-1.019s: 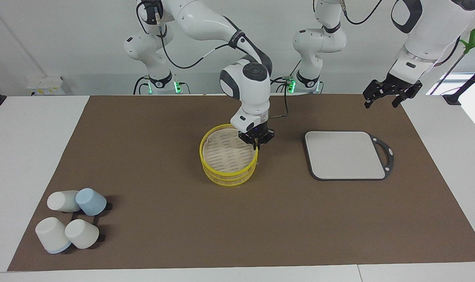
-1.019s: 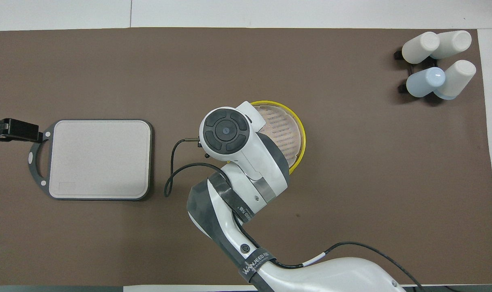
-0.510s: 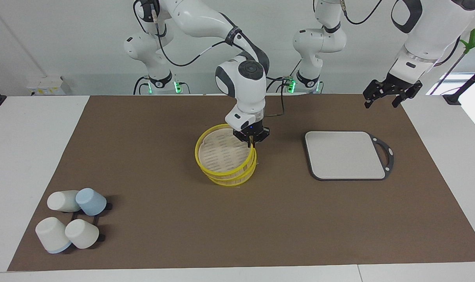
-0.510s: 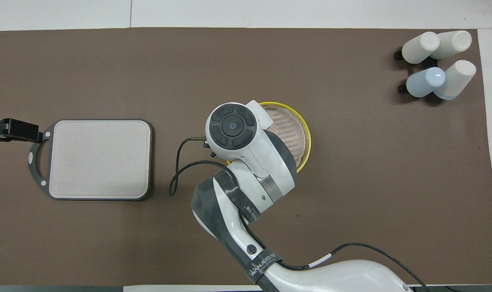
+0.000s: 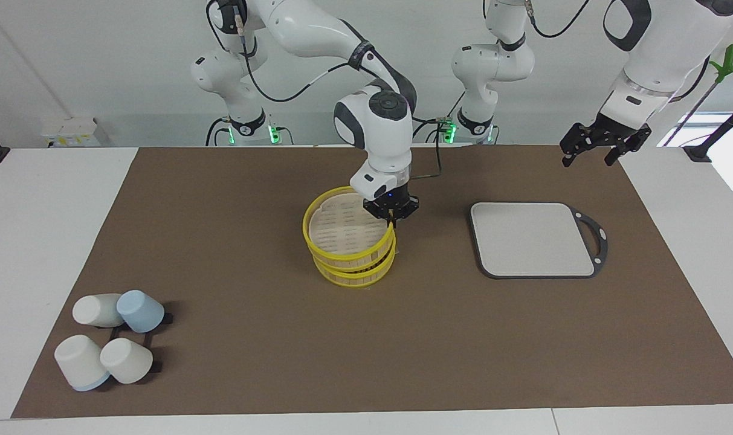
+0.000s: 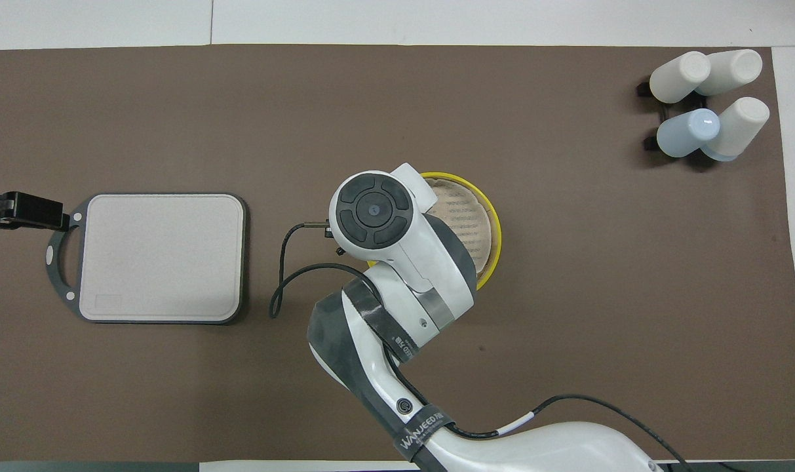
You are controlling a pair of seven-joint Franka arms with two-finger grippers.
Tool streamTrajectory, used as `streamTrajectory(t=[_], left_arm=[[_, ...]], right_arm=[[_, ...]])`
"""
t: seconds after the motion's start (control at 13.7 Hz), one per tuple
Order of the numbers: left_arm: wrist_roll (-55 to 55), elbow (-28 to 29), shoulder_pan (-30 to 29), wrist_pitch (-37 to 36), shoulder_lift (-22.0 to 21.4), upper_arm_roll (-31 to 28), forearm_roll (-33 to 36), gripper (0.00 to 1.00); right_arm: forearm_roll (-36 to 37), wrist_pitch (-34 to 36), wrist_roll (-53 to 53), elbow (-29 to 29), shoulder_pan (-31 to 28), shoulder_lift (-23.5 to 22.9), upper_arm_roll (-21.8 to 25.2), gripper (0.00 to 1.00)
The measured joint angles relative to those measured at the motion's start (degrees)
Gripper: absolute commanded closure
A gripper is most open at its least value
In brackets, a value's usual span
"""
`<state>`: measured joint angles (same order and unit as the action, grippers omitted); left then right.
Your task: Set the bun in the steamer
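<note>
The steamer (image 5: pixel 348 251) stands mid-table, with yellow rims and beige slatted sides; it also shows in the overhead view (image 6: pixel 485 226). My right gripper (image 5: pixel 392 219) is shut on the rim of its top tier, at the side toward the left arm's end. That tier is lifted, tilted and shifted off the lower tier. In the overhead view the right arm's wrist hides the gripper. The bun is not in view. My left gripper (image 5: pixel 594 147) is open and waits in the air over the table's left-arm end, near the board's handle.
A flat grey board (image 5: pixel 532 238) with a black handle lies toward the left arm's end, also in the overhead view (image 6: pixel 161 255). Several white and blue cups (image 5: pixel 109 341) lie on a black rack at the corner farthest from the robots, at the right arm's end.
My right gripper closed on the steamer's top rim and raised it; the top tier has come up, tilted and slid toward the right arm's end. The left arm has not moved.
</note>
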<state>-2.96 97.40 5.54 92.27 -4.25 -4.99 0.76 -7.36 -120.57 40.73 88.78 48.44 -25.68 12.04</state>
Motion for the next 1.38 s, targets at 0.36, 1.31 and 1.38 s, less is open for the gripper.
streamTrajectory(t=[0.36, 1.31, 1.38], left_arm=[[0.0, 0.0, 0.0, 0.0, 0.0, -0.1, 0.0, 0.0], [0.0, 0.0, -0.5, 0.0, 0.0, -0.1, 0.0, 0.0], [0.0, 0.0, -0.5, 0.0, 0.0, -0.1, 0.0, 0.0]], right_arm=[[0.0, -3.4, -0.8, 0.2, -1.0, 0.0, -0.1, 1.0], [-0.1, -6.5, -0.8, 3.1, 0.6, -0.1, -0.2, 1.0], [-0.1, -6.6, -0.8, 3.4, 0.7, 0.0, -0.2, 0.95]])
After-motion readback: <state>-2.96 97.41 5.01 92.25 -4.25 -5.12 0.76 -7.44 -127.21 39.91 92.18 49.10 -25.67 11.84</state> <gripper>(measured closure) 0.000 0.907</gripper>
